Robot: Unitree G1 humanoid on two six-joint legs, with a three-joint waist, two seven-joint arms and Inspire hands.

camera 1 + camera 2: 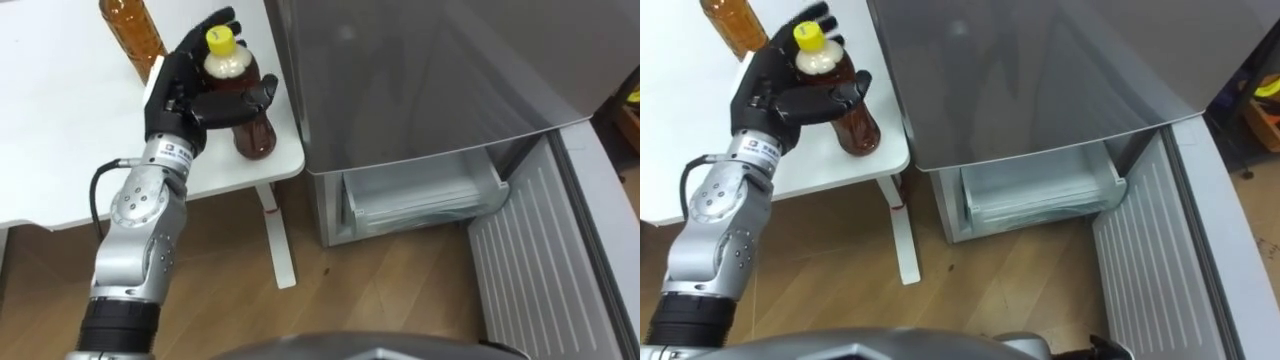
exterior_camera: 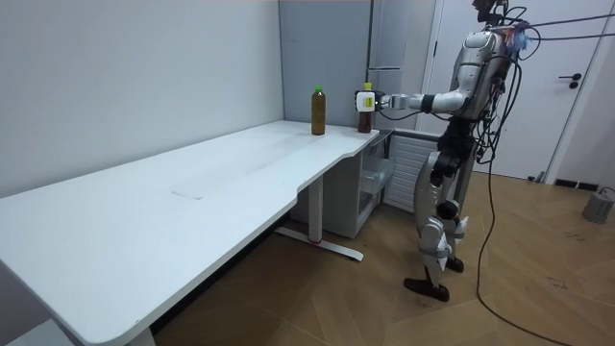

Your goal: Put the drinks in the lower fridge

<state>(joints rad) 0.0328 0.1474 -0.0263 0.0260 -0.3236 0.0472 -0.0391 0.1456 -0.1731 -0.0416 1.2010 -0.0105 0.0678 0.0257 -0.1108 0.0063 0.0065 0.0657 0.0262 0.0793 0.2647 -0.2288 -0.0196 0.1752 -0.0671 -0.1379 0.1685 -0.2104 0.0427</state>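
The left hand [image 1: 780, 90] is open beside the yellow-capped bottle [image 1: 858, 128] of dark drink, at the corner of the white table [image 1: 665, 130]. A second bottle [image 1: 732, 25] of amber drink is located on the table, just behind the hand. Beside the table, the grey fridge [image 1: 1040, 70] is shown with its lower door [image 1: 1160, 270] swung open and a clear drawer [image 1: 1040, 195] exposed.

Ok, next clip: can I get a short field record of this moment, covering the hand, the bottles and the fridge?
left hand: fingers extended beside the yellow-capped bottle
yellow-capped bottle: dark drink, upright at the corner of the table
amber bottle: upright on the table beyond the hand, untouched
lower fridge door: open
drawer: clear, no bottle seen in it
task state: no drink in the fridge yet
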